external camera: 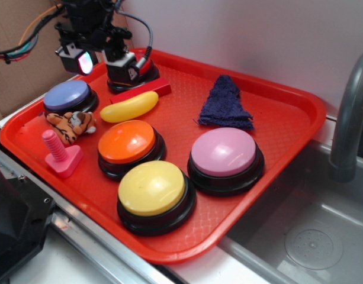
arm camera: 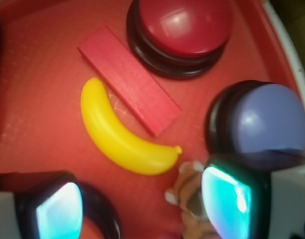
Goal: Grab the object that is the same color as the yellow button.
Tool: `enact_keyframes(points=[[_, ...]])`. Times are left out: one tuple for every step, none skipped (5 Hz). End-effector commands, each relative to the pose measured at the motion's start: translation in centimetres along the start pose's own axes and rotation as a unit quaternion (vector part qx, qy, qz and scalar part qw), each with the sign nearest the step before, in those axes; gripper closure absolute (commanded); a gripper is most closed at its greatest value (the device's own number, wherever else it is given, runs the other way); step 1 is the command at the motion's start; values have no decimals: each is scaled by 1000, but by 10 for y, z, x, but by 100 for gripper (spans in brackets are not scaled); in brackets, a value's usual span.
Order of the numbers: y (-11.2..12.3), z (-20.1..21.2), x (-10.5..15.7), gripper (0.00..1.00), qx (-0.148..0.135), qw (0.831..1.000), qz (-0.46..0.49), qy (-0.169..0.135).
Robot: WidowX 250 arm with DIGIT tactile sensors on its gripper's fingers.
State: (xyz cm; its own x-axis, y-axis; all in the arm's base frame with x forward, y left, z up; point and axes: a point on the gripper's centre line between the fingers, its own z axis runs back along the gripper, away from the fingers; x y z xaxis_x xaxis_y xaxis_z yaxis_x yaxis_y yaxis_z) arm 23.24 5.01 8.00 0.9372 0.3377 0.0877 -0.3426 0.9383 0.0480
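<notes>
A ribbed pink peg toy (external camera: 61,155) and a plush tiger (external camera: 73,125) lie near the left edge of the textured red plastic tray (external camera: 288,139), beside a lavender dome button (external camera: 67,96). The smooth, curved yellow banana toy (arm camera: 123,134) lies next to the flat red block (arm camera: 128,80), toward the tray's far side. The fingers (arm camera: 60,211) hang apart, released, above the tray with the banana ahead of them, untouched. Nearer sit the orange button (external camera: 127,142), the pale-yellow button (external camera: 152,187) and the pink button (external camera: 224,152), with a fuzzy blue cloth (external camera: 225,104) farther back.
</notes>
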Motion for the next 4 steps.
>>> enact_keyframes(points=[[-3, -32, 16, 0, -36, 999, 2, -13], [-9, -47, 15, 0, -40, 999, 0, 1], [-12, -54, 12, 0, -43, 999, 2, 5], [-16, -53, 10, 0, -53, 999, 5, 4]])
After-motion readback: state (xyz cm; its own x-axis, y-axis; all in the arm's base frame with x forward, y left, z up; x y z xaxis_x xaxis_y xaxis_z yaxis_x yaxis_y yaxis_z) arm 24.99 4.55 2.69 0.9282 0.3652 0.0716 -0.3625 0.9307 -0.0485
